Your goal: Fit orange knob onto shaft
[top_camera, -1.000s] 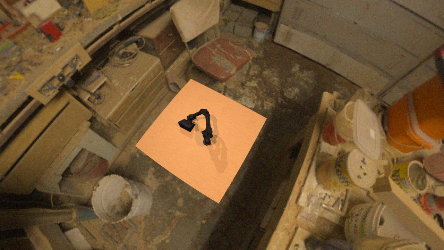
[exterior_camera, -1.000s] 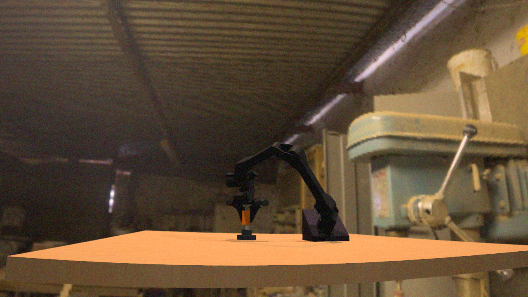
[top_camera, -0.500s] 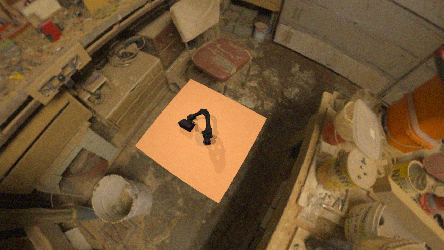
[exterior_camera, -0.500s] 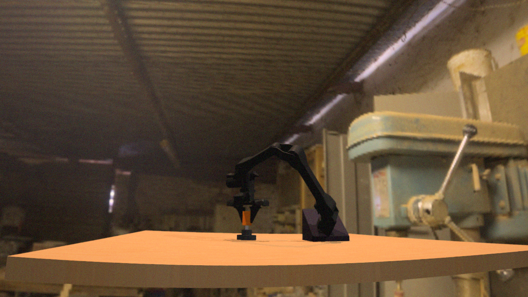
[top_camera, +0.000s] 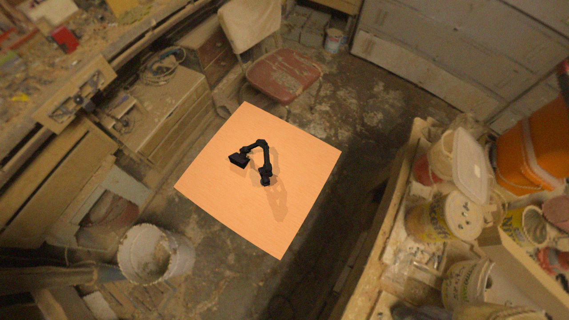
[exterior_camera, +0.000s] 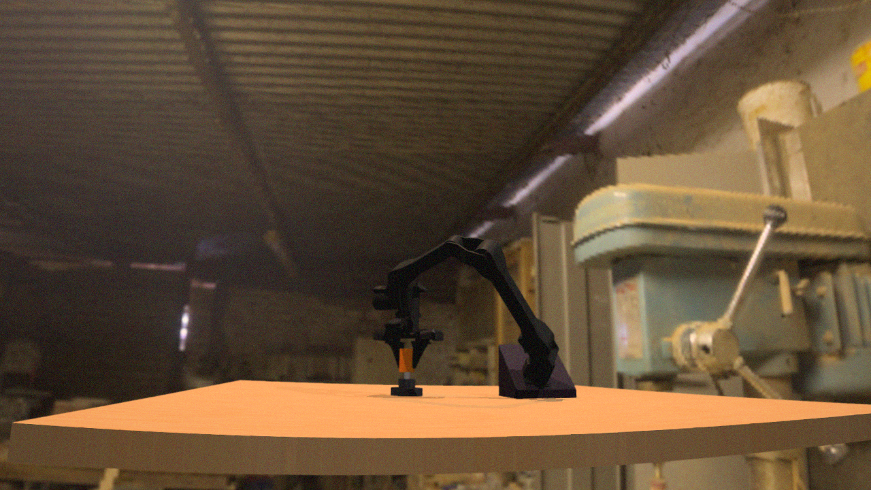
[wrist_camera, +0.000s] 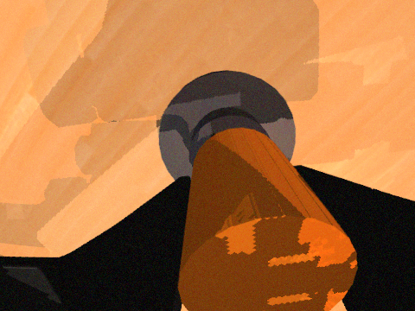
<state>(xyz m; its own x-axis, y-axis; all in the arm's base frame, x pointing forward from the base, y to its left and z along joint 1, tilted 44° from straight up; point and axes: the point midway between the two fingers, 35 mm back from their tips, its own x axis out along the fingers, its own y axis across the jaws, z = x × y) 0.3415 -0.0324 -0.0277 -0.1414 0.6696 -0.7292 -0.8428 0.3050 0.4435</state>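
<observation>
Your gripper (exterior_camera: 406, 361) (wrist_camera: 240, 181) was partly open, its fingers closed on the orange knob (exterior_camera: 405, 359) (wrist_camera: 242, 186), there just left of centre in the lower part of the exterior view! You had the knob upright above the round pedestal (exterior_camera: 406, 390) (wrist_camera: 225, 86), a short stretch of silver shaft (exterior_camera: 406, 375) showing between them, so it was not down yet. In the wrist view, the knob filled the lower middle and hid the shaft, and you couldn't tell whether the flat sides matched.

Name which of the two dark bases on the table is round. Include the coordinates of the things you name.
The pedestal (exterior_camera: 406, 391) (wrist_camera: 225, 86) under the orange knob (exterior_camera: 405, 361) (wrist_camera: 251, 181) is round; the other, the arm's base (top_camera: 235, 160) (exterior_camera: 507, 371), is wedge-shaped.
</observation>
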